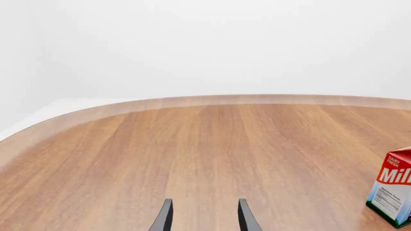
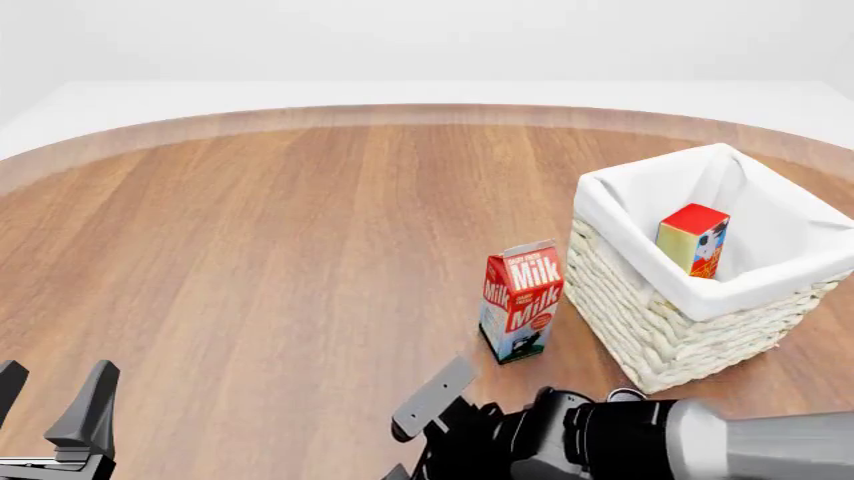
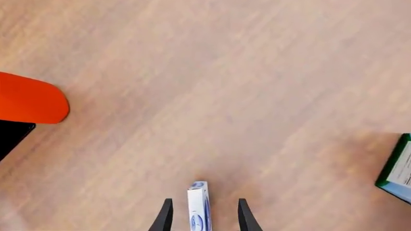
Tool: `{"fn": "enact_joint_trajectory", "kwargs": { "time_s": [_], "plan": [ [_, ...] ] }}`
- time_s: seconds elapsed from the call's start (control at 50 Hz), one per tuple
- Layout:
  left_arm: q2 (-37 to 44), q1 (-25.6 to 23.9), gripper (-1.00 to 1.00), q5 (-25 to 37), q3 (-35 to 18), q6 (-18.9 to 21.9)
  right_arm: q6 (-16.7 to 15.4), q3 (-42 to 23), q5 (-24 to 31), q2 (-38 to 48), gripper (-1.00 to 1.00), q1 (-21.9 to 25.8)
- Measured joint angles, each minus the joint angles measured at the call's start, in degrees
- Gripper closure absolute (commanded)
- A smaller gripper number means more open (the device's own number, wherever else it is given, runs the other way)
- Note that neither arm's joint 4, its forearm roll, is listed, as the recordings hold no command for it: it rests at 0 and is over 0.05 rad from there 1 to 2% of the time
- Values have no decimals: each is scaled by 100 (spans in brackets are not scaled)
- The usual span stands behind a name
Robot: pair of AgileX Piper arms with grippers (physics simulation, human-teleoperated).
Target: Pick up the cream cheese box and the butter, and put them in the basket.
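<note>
1. The right gripper [image 3: 204, 200] points down at the brown wooden table [image 2: 267, 250], on the near side of the red-and-white "Milk" carton [image 2: 521, 303].
2. Its jaws stand apart. They straddle a thin white-and-blue cream cheese box [image 3: 198, 207] standing on edge on the table.
3. The box sits between the two fingers, roughly centred, with a narrow gap visible on each side. Neither finger touches it.
4. The milk carton stands upright. Its green-edged base shows at the border of the right wrist view, well apart from the box.
5. The large square whitish wicker basket with a white cloth liner [image 2: 641, 330] stands just beside the milk carton, on its right.
6. A red-topped yellow carton [image 2: 693, 240] lies tilted inside the basket, against the liner.
7. A rounded orange-red shape [image 3: 29, 98] lies on the side of the box away from the milk carton. It cannot be identified.
8. The left gripper [image 2: 54, 385] hovers well left of the milk carton, jaws parted and holding nothing.
</note>
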Motion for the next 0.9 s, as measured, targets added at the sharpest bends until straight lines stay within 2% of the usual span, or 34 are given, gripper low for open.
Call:
{"fn": "enact_joint_trajectory", "kwargs": {
  "time_s": [0.9],
  "plan": [
    [0,0,-100,0,0,0,309,83,-358,419,-100,188]
  ]
}}
